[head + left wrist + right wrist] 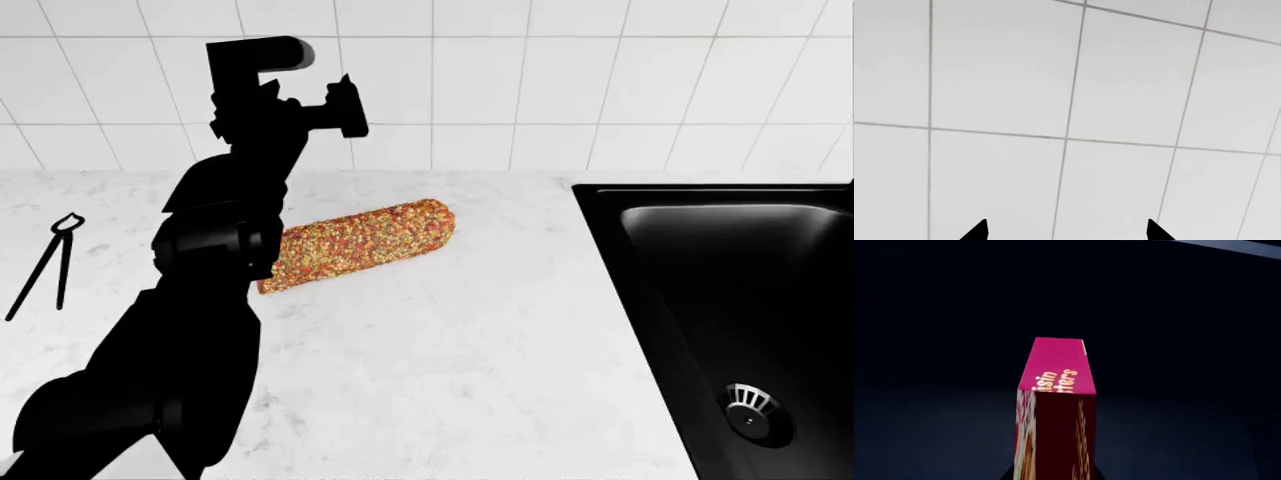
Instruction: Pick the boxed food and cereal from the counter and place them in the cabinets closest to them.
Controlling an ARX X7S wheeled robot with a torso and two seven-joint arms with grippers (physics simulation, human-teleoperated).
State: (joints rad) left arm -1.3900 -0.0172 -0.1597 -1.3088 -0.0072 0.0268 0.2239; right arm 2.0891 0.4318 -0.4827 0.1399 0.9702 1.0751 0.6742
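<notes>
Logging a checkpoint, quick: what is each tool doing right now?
Left tool: open, empty, facing the tiled wall.
Right tool: hidden below the frame's edge; the cereal rises from it, apparently gripped, in a dark space.

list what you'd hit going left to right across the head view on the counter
black tongs → left arm, raised in front of the tiled wall → speckled loaf, its left end behind the arm → bare stretch of counter → black sink with its drain
</notes>
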